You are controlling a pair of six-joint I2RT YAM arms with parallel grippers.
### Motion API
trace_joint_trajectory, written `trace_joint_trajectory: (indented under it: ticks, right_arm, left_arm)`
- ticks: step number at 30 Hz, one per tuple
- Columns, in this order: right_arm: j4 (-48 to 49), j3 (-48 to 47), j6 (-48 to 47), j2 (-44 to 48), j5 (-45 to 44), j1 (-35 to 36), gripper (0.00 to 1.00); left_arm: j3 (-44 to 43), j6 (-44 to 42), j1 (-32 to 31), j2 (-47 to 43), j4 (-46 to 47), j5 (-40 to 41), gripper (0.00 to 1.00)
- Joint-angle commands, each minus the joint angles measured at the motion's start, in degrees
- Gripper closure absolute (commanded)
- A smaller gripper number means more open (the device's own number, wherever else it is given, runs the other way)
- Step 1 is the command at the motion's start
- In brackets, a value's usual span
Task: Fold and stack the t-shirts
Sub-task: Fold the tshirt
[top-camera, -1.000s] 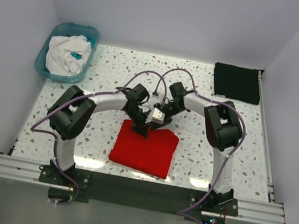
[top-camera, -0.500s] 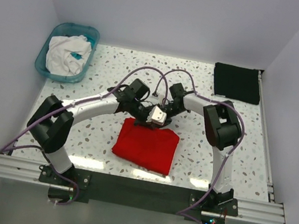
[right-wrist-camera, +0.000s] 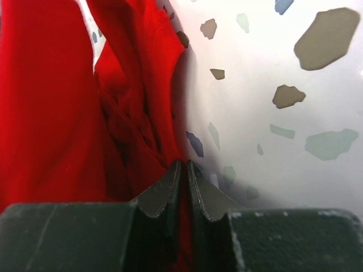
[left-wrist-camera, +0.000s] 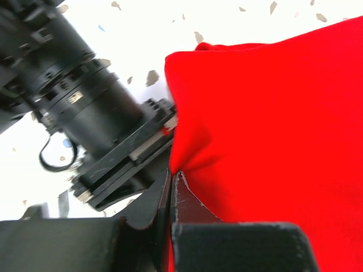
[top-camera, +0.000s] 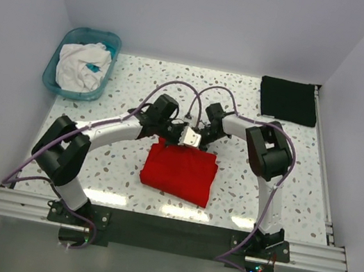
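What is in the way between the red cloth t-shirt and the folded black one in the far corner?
No loose thing. Between the bright red cloth t-shirt and the flat folded black t-shirt lie only bare speckled tabletop and the robot's own right arm.

A bright red cloth t-shirt (top-camera: 179, 171), soft and matt, wrinkles on the smooth, glossy, white speckled stone-look counter (top-camera: 142, 80). The flat black cloth t-shirt (top-camera: 288, 100) looks equally matt. The teal plastic basin (top-camera: 71, 93), translucent and shiny, holds crumpled white cloth (top-camera: 78, 65). The left gripper (left-wrist-camera: 172, 175) and right gripper (right-wrist-camera: 184, 167) are dull, scuffed black plastic.
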State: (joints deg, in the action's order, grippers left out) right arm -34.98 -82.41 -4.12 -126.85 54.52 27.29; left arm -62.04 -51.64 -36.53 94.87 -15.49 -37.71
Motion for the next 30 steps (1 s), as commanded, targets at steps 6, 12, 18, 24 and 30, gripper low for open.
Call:
trace_joint_trajectory:
  ticks: [6, 12, 18, 24, 30]
  right_arm:
    - [-0.9, -1.2, -2.0, -2.5, -1.5, 0.1, 0.86]
    - [-5.4, -4.2, -5.1, -2.4, -4.9, -0.3, 0.84]
    - [-14.8, -12.5, -11.7, -1.0, -11.0, -1.4, 0.81]
    - [-24.6, -24.8, -17.9, -0.1, -19.8, -2.8, 0.80]
    - [-38.0, -31.5, -23.7, 0.7, -20.3, -8.1, 0.62]
  left_arm:
    - [3.9, -3.8, 1.9, -2.7, 10.3, -0.4, 1.00]
    - [8.1, -4.2, 2.1, -3.0, 17.9, 2.1, 0.72]
    - [6.6, -2.2, 5.1, -8.0, 15.0, 0.9, 0.56]
    - [-7.7, -2.0, 13.1, -7.2, -14.1, -9.4, 0.53]
    - [-17.7, -3.4, 21.6, 2.2, -37.6, -14.0, 0.47]
